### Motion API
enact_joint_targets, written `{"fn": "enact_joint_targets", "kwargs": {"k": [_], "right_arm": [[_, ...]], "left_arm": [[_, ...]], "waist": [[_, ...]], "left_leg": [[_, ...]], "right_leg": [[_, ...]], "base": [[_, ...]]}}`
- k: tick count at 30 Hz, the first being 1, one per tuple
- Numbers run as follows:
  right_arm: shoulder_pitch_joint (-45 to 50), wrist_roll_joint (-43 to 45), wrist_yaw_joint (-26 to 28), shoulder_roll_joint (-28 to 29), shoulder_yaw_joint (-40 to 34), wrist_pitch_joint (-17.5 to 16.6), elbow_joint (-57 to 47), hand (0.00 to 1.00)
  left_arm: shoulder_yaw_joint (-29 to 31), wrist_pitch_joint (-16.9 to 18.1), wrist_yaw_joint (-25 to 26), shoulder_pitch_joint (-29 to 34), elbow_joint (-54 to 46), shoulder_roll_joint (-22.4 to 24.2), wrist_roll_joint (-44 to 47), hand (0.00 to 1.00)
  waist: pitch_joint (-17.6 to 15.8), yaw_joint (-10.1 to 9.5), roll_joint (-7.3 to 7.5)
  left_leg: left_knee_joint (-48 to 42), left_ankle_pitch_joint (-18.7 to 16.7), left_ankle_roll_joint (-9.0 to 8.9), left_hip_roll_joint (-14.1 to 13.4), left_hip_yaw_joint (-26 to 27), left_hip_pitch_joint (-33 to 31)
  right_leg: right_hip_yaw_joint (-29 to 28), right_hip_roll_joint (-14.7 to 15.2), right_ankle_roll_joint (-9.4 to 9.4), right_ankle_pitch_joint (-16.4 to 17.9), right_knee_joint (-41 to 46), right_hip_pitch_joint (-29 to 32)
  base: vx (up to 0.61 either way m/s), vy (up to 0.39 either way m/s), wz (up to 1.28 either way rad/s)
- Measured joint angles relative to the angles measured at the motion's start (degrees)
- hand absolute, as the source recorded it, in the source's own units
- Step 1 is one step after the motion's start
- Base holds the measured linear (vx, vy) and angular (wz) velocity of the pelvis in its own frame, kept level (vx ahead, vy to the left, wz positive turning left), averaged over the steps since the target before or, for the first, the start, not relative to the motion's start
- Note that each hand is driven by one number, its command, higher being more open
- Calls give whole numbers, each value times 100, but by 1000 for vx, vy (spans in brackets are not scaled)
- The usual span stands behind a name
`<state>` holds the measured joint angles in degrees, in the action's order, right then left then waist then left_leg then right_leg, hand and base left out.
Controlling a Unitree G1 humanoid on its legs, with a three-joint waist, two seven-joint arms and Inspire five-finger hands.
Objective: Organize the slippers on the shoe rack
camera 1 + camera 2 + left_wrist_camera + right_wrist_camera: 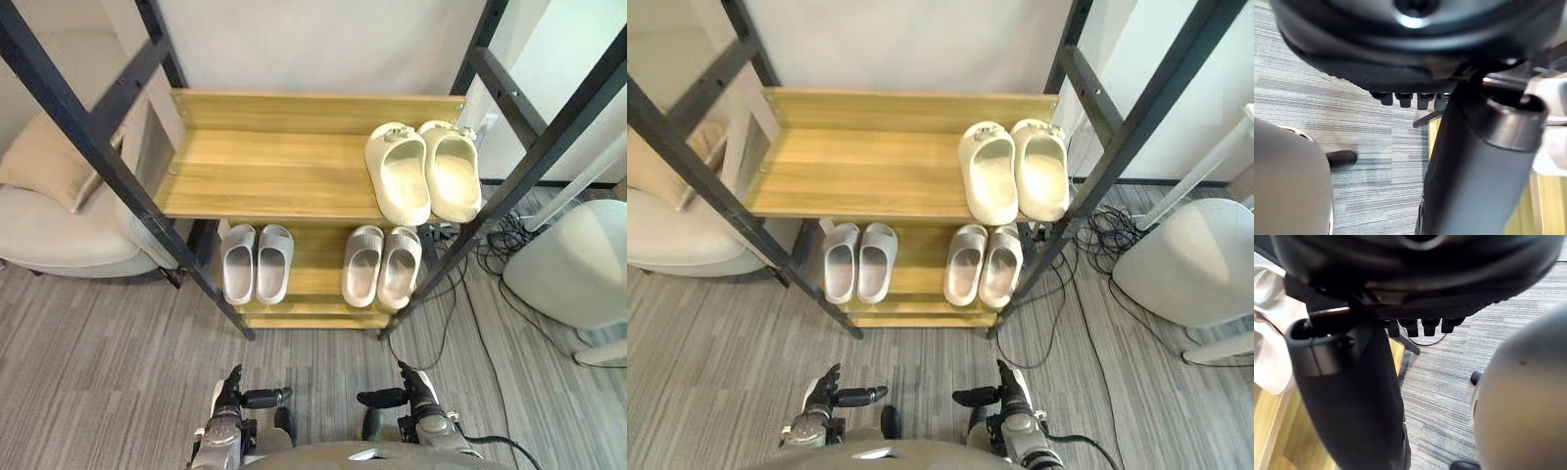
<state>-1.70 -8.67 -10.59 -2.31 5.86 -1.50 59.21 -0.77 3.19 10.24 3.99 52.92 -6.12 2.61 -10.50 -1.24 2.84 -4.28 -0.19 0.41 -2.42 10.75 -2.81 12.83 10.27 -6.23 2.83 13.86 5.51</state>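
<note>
Low in the frame, left of centre, the left hand (233,399) hangs relaxed and empty. Directly up-frame from it, the grey pair (256,262) lies on the lower shelf of the shoe rack (265,171), long axes pointing up-frame. Right of centre, the beige pair (381,266) sits beneath the cream pair (423,172). These two are nearer the right hand (419,399), which is likewise loose-fingered and empty.

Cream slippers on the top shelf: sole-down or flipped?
Sole-down: both cream slippers show their footbeds, side by side at the top shelf's right end.
</note>
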Motion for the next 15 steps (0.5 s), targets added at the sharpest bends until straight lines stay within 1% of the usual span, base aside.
{"fn": "enact_joint_targets", "kwargs": {"k": [1, 2, 3, 4, 5, 6, 7, 8, 9, 10, 11, 12, 13, 14, 15], "right_arm": [[-14, 3, 4, -2, 1, 1, -15, 100], [-7, 29, -5, -1, -1, 1, -11, 100], [5, 58, -5, 2, -1, -6, -13, 100], [22, 161, -2, 30, 12, -78, -16, 100], [1, 204, -1, 39, 25, -122, -32, 100], [-30, 224, 11, 24, 40, -178, -147, 100], [-102, 274, 38, -6, 55, -213, -245, 100], [-182, 384, 32, -35, 90, -265, -274, 100], [-265, 449, 23, -123, 137, -304, -303, 100], [-230, 461, 2, -151, 159, -302, -311, 100], [-144, 461, 3, -158, 170, -302, -311, 100], [-46, 461, 3, -155, 171, -298, -315, 100], [-35, 472, 3, -159, 128, -275, -368, 100], [-37, 472, 8, -163, 6, -277, -436, 100], [-34, 472, 6, -175, -24, -277, -444, 100]], "left_arm": [[-5, 0, 10, -40, 14, -18, -1, 100], [-17, 10, 34, -48, 0, -17, -1, 100], [-17, 12, 42, -44, -2, -16, -1, 100], [-1, 6, 57, -47, -17, -24, 10, 100], [0, 7, 66, -53, -56, -26, 6, 100], [-6, 9, 76, -68, -115, 8, 4, 100], [-5, 15, 77, -73, -159, 50, 6, 100], [-15, 26, 77, -119, -149, 105, 7, 100], [-49, 18, 100, -226, -54, 205, 13, 100], [-71, 21, 108, -264, -27, 260, 13, 100], [-81, 27, 126, -264, -25, 282, 13, 100], [-135, 37, 137, -271, -23, 282, 12, 100], [-192, 38, 133, -307, -13, 258, 6, 100], [-245, 58, 113, -380, 3, 216, 1, 100], [-250, 61, 105, -390, 8, 212, 1, 100]], "waist": [[-38, 15, -12], [-39, 7, -12], [-38, 2, -12], [-36, -49, 20], [-30, -94, 36], [-18, -159, 34], [-31, -207, -60], [-79, -226, -151], [-262, -192, -456], [-343, -189, -599], [-369, -185, -659], [-408, -159, -731], [-433, -124, -658], [-465, -114, -587], [-464, -114, -572]], "left_leg": [[-128, -5, 6, 48, -162, -102], [-232, 0, -1, 69, -403, -179], [-267, 11, -16, 81, -514, -217], [-354, 87, -76, 130, -733, -343], [-378, 155, -107, 160, -776, -424], [-393, 284, -169, 173, -875, -632], [-305, 453, -231, 131, -931, -844], [-220, 589, -284, 79, -977, -980], [-115, 775, -375, -84, -1180, -1051], [-2, 908, -452, -193, -1346, -1049], [104, 939, -530, -258, -1459, -1024], [276, 881, -643, -362, -1438, -1010], [505, 724, -776, -397, -1228, -999], [416, 720, -732, -379, -753, -1064], [354, 722, -730, -356, -679, -1086]], "right_leg": [[24, 121, 55, 505, 1039, 195], [25, 143, 15, 810, 1896, 185], [28, 128, 26, 867, 2122, 128], [-68, 60, 0, 1073, 2226, -65], [-179, 11, -23, 1158, 2080, -84], [-385, -125, 77, 1300, 1721, -78], [-502, -272, 239, 1398, 1244, -85], [-484, -388, 362, 1467, 869, -156], [-297, -631, 458, 1222, 547, -248], [-147, -794, 529, 1093, 369, -343], [-25, -882, 584, 1045, 298, -402], [194, -964, 657, 999, 260, -442], [407, -889, 734, 896, 146, -397], [591, -705, 809, 842, 175, -293], [621, -667, 810, 841, 191, -253]], "base": [[-60, -126, 85], [-31, -173, 90], [-29, -189, 105], [-43, -188, 75], [-95, -175, 76], [-148, -170, 38], [-178, -173, 28], [-227, -184, 29], [-270, -150, 42], [-331, -163, 56], [-319, -148, 67], [-271, -143, 78], [-232, -119, 97], [-140, -59, 75], [-132, -38, 75]]}}
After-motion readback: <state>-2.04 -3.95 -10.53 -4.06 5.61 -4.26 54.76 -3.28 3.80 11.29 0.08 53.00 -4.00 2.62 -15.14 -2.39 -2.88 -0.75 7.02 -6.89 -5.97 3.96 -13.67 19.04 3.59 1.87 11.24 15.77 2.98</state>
